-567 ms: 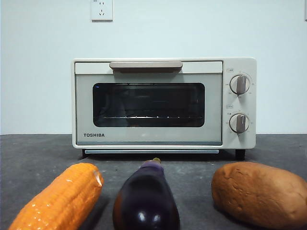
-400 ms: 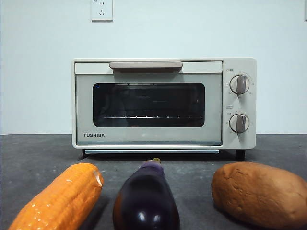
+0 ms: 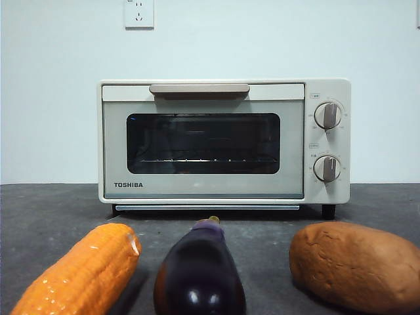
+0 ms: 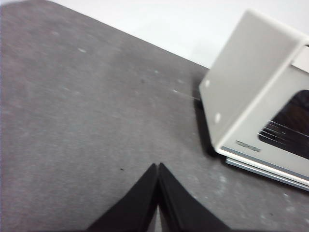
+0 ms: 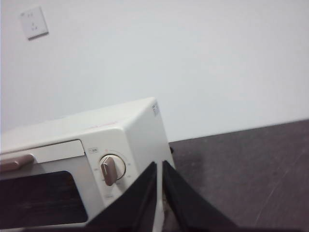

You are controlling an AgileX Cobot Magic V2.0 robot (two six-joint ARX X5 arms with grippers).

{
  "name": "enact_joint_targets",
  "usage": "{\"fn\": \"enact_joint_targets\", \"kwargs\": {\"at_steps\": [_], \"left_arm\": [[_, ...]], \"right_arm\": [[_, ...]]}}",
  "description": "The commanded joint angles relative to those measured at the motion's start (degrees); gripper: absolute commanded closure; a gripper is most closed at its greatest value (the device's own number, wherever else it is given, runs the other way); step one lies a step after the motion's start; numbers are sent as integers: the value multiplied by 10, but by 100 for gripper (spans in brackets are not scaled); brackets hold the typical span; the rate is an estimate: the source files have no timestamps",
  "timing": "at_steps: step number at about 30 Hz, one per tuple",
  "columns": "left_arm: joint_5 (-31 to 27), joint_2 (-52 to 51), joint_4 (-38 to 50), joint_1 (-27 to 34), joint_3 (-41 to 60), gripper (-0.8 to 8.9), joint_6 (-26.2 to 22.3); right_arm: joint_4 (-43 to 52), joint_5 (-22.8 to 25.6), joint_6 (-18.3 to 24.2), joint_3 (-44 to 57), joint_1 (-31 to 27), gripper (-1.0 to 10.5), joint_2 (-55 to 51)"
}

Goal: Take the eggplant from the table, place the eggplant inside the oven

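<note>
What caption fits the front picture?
Eggplant lies between corn and bread before the shut oven.

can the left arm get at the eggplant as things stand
Probably yes. The eggplant lies in the open on the table, between the corn cob and the bread-like lump, with nothing above it. The left gripper is shut over bare table beside the oven, so it must open first.

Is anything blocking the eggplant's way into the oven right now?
Yes: the oven door is shut, its handle up at the top edge. The eggplant lies on the table just in front, with bare table between them. Neither gripper is near it.
</note>
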State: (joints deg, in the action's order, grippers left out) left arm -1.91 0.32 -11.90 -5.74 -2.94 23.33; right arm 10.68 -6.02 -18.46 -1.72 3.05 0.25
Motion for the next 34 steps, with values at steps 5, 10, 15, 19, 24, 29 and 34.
{"fn": "enact_joint_targets", "kwargs": {"at_steps": [5,10,15,19,24,29,34], "left_arm": [[6,34,-44,0,-85,807,5],[8,101,-68,0,-153,807,2],[44,191,-72,0,-223,807,-2],[83,269,-82,0,-280,807,-21],[124,365,-102,0,-348,807,-51],[162,439,-128,-7,-400,807,-69],[200,489,-127,-24,-430,807,-77]], "right_arm": [[-101,10,-49,-68,2,942,4],[-180,15,-47,-135,2,942,35],[-239,12,-47,-211,2,942,94],[-310,-14,-31,-281,2,942,160],[-424,-61,12,-381,2,941,260],[-561,-145,31,-478,2,811,354],[-678,-193,63,-550,2,604,450]]}}
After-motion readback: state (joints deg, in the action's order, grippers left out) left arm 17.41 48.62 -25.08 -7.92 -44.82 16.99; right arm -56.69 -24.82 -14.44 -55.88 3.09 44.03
